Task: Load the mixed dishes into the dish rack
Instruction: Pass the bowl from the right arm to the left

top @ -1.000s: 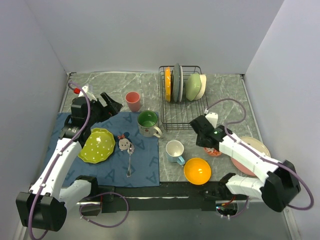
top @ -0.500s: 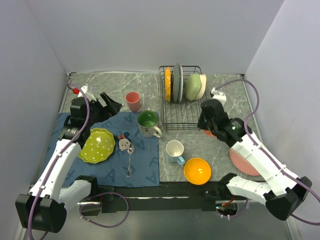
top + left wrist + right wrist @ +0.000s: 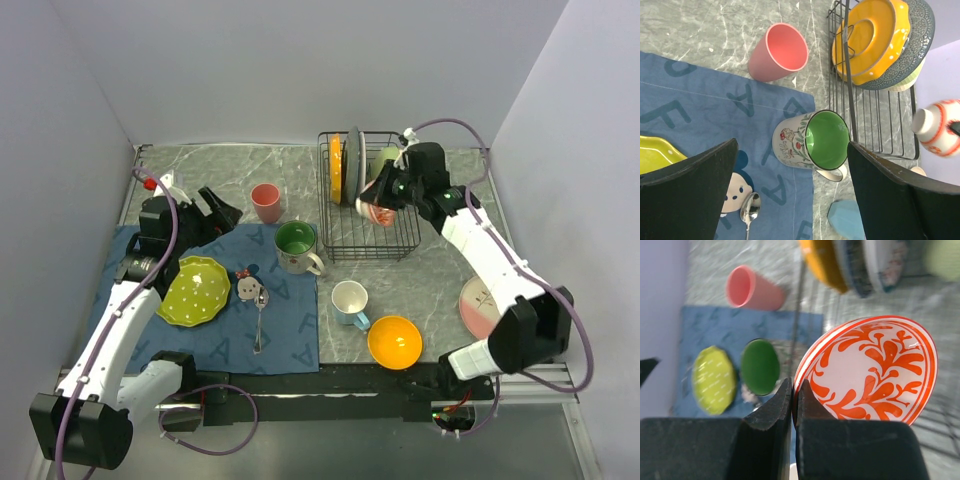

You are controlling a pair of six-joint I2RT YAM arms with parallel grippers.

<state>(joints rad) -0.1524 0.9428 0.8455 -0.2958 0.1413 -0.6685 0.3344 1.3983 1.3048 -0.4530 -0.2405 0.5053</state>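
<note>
right hand (image 3: 791,389) clamped on red-patterned dish (image 3: 875,371), lifted over dish rack (image 3: 365,241) | left hand (image 3: 792,150) apart, unmoved

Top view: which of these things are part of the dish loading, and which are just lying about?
Job: rack, red dish, lime plate, pink cup, green mug, blue mug, orange bowl, pink plate.
Lying about: spoon, mat.

Beyond right gripper fingers (image 3: 715,450), racked plates (image 3: 855,265) blurred, cut by top edge. Between them, red-patterned dish (image 3: 875,375) lower rim hidden. Behind left gripper finger (image 3: 685,190), most of lime-green plate (image 3: 655,152).
</note>
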